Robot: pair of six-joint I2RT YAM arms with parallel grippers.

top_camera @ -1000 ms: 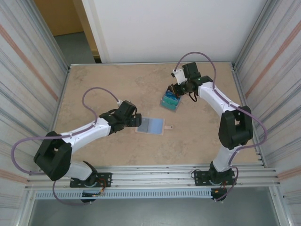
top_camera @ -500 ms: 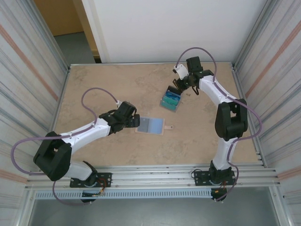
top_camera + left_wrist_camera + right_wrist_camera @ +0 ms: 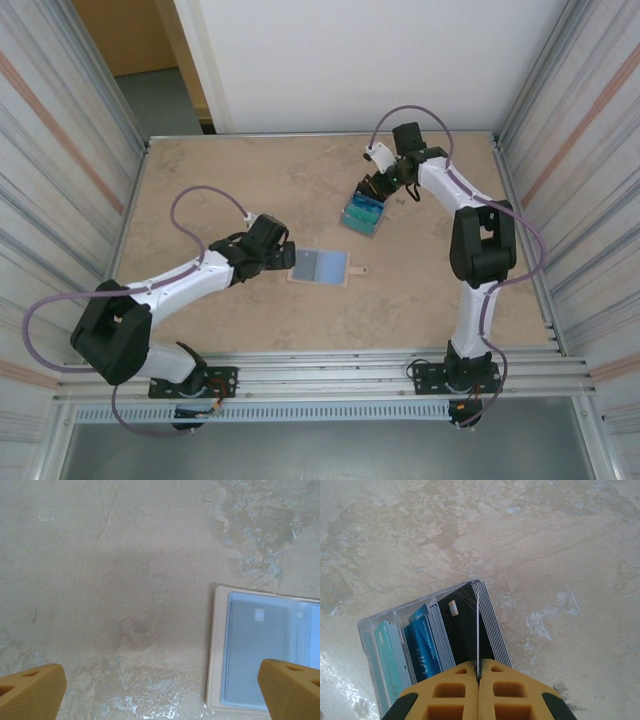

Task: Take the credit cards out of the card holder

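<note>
Swung the right elbow (image 3: 481,238) more upright since a second ago, barely budged the right gripper (image 3: 478,667), kept it pinched tight on a thin credit card (image 3: 477,625) just ahead in the clear box (image 3: 369,645). Kept the left gripper (image 3: 161,685) spread wide, with the card holder (image 3: 216,655) lying open at its right side.

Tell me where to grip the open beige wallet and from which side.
Take the wallet by its left stitched border, coming in low from the left: the open left pincer straddles that edge. It lies flat and spread, blue inside up, so no upright face offers itself; one finger would probably have to slip under the edge. The snap tab on the opposite side is a smaller target.
</note>
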